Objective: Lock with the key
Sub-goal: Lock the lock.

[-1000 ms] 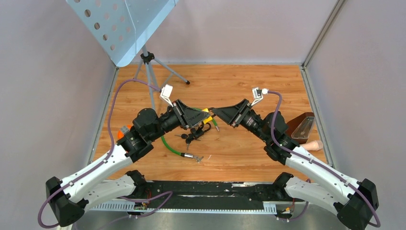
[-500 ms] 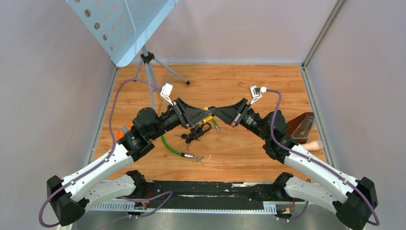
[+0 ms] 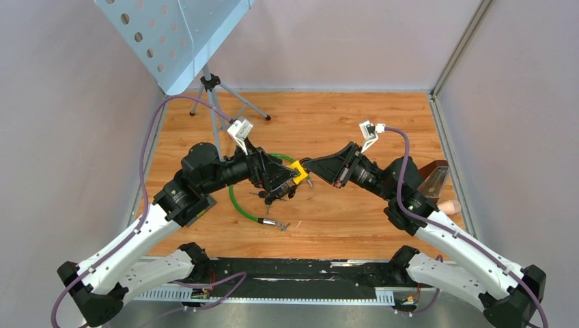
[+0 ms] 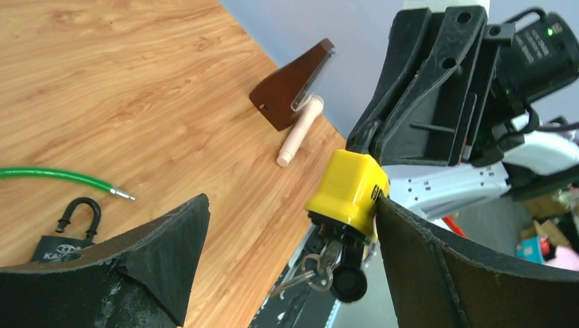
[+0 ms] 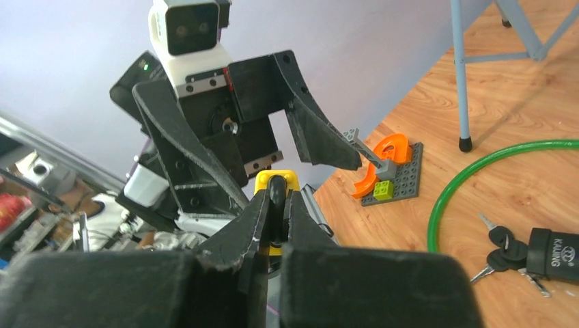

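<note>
A yellow padlock (image 3: 298,171) hangs in the air above the table's middle. My right gripper (image 5: 275,198) is shut on its black shackle (image 5: 276,190). A black-headed key (image 4: 347,282) sticks out of the lock's underside (image 4: 348,191), with a ring and a second key (image 4: 307,277) dangling from it. My left gripper (image 4: 290,205) is open around the lock's lower end. Its right finger (image 4: 437,266) lies against the lock's side and its left finger (image 4: 164,246) stands well apart. In the top view the left gripper (image 3: 283,179) meets the right gripper (image 3: 305,164) at the lock.
A black padlock (image 5: 553,253) with keys (image 5: 502,249) lies on the table beside a green cable (image 3: 239,205). A brick plate with orange pieces (image 5: 392,174) sits at the left. A brown scraper with a beige handle (image 4: 290,92) lies at the right edge. A tripod stand (image 3: 212,82) stands at the back left.
My right gripper has shut on the shackle. My left gripper has opened wide and let go of the padlock, and the left arm has shifted only slightly.
</note>
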Available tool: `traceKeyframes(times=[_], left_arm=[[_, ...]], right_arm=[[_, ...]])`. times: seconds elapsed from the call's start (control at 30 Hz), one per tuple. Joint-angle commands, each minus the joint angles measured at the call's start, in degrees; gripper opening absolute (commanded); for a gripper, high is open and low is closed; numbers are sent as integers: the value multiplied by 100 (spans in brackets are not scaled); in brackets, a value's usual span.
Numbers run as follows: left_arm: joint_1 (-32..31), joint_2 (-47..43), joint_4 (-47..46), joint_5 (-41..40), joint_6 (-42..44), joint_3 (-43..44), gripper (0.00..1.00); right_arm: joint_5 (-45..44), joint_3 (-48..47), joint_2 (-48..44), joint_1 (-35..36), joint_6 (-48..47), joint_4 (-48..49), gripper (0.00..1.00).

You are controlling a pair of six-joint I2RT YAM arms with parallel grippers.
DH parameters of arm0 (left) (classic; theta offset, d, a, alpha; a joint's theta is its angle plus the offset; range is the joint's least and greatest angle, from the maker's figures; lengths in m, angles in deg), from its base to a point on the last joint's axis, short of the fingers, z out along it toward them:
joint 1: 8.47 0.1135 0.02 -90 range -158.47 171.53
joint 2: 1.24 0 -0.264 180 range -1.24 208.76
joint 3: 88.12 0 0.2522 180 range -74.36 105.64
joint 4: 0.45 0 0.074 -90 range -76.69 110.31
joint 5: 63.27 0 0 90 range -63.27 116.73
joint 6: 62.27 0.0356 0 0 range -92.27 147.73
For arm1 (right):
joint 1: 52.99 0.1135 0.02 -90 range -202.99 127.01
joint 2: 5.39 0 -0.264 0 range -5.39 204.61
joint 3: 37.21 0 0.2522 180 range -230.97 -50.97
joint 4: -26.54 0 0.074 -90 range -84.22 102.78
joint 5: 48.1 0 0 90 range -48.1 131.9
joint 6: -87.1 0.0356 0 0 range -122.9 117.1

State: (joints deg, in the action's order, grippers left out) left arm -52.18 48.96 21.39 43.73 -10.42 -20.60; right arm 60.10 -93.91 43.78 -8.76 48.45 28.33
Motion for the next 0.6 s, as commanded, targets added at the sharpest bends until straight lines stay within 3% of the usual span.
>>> traceKeyframes(times=[0.0, 0.23, 0.37, 0.57], left_arm=[[148, -119, 465, 850, 901, 353, 97], [160, 4, 188, 1822, 889, 406, 96], [160, 203, 339, 2328, 936, 463, 83], [160, 292, 317, 2551, 873, 437, 75]], right_arm=[[603, -420, -307, 20, -768, 86, 0], [1245, -790, -248, 25, -1729, -658, 0], [1500, -976, -74, 25, -1972, -935, 0], [1745, -1085, 235, 22, -2020, -1130, 0]])
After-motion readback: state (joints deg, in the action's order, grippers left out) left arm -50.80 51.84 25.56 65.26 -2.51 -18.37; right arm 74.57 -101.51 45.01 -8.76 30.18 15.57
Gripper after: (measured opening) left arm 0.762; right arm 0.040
